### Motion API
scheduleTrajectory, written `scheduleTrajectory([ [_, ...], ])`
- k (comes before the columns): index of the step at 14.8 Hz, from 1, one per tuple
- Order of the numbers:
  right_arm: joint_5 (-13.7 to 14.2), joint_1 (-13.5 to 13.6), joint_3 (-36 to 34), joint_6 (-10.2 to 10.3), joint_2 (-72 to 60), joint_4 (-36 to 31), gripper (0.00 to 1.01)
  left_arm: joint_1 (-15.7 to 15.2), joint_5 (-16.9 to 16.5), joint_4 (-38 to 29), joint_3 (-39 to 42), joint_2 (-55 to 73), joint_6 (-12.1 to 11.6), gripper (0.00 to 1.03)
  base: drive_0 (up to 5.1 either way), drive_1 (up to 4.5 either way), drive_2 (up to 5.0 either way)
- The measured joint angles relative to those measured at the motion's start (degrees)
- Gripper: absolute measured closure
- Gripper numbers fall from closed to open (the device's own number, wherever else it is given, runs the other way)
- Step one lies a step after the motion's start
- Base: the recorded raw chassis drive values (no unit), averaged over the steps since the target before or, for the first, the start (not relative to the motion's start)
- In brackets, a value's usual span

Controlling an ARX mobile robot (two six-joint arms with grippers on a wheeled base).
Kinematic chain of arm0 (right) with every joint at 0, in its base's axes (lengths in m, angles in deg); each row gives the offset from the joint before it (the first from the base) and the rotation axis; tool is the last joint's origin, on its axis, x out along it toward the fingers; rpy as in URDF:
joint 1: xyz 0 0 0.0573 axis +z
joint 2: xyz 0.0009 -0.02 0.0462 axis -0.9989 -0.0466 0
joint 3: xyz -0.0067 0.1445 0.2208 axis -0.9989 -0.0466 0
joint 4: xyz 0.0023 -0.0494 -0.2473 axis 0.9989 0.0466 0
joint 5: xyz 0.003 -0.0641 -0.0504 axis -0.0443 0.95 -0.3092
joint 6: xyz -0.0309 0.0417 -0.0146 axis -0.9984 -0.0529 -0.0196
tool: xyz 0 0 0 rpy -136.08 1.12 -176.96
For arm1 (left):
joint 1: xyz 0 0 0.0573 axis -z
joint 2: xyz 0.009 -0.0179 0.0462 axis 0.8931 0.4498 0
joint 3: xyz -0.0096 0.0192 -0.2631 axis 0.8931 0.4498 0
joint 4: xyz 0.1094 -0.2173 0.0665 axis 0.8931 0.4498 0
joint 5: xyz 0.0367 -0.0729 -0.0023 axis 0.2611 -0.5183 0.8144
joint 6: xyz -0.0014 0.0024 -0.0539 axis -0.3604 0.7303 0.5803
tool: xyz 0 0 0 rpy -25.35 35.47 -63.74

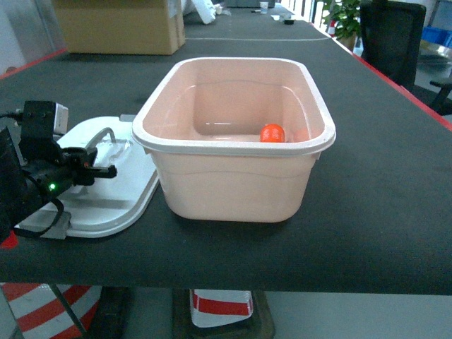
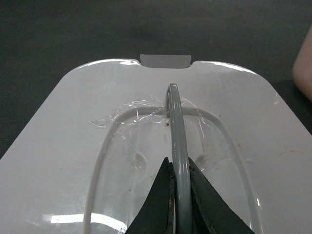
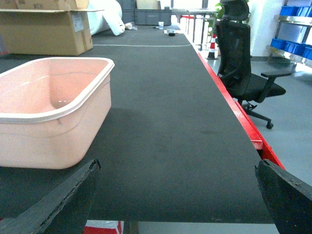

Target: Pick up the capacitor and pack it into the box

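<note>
Currently the capacitor (image 1: 272, 133) lies inside the box (image 1: 233, 145); left gripper (image 2: 178, 183) is clamped on the lid handle (image 2: 174, 122) (right gripper (image 3: 175, 192) spread, idle), so lift level, seat squarely.

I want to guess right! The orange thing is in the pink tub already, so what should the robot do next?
Probably lift the white lid and carry it over the pink tub. The capacitor already lies inside, the tub is open, and the left gripper is shut on the lid's handle.
</note>
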Motion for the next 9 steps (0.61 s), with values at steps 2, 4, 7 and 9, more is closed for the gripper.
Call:
scheduleTrajectory([
  [2,0.0,0.0,0.0,0.0,0.0,0.0,0.03,-0.9,3.0,4.6,2.7,-5.7,0.3,1.01,0.0,0.00,0.0],
  [4,0.0,0.0,0.0,0.0,0.0,0.0,0.03,-4.2,3.3,7.7,4.7,-15.5,0.2,1.01,0.0,0.00,0.0],
  [7,0.0,0.0,0.0,0.0,0.0,0.0,0.03,-7.1,5.9,12.9,6.3,-30.6,-0.2,1.01,0.0,0.00,0.0],
  [9,0.0,0.0,0.0,0.0,0.0,0.0,0.03,-2.7,8.7,18.9,7.5,-39.3,0.0,1.01,0.0,0.00,0.0],
])
